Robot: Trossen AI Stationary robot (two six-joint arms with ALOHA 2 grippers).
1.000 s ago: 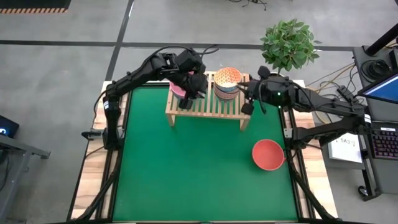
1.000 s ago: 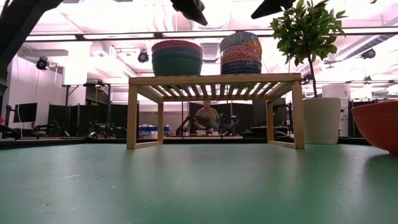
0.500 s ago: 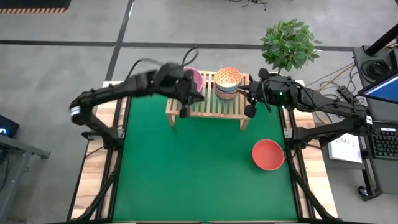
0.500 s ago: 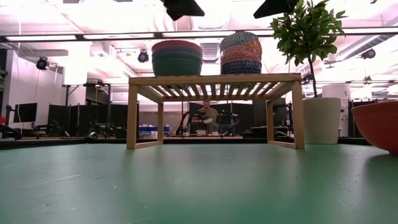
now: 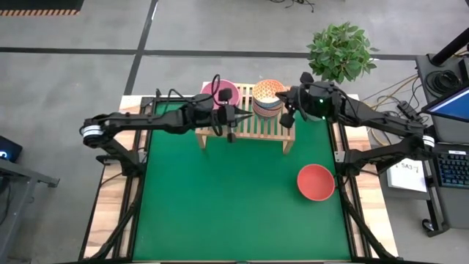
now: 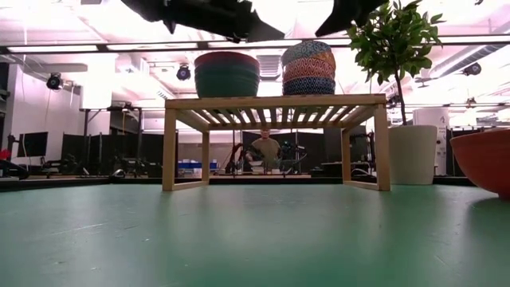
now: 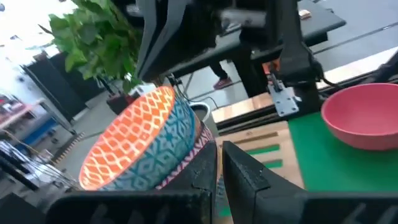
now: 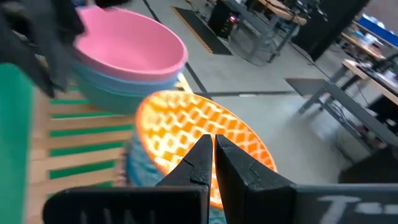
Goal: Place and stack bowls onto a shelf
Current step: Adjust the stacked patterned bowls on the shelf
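In the high view, the shelf is seen at the far edge of the green worktop. A stack topped by a pink bowl sits on its left part and a stack topped by an orange patterned bowl on its right part. One red bowl is left on the worktop, well apart from the shelf, near the right edge. The left gripper is held over the shelf's front, closed and empty; the right gripper hovers beside the patterned stack, likewise closed with nothing in it.

In the low view, both stacks are shown upright on the slatted top, with the red bowl's rim at the right margin and a person seated far behind.

In the left wrist view, the closed fingers are seen near the patterned stack, the red bowl beyond.

In the right wrist view, the fingers are pressed together above the orange bowl.

The red bowl is judged stiff, light and smooth; a pinch across its rim wall would likely serve, with slipping the main risk.
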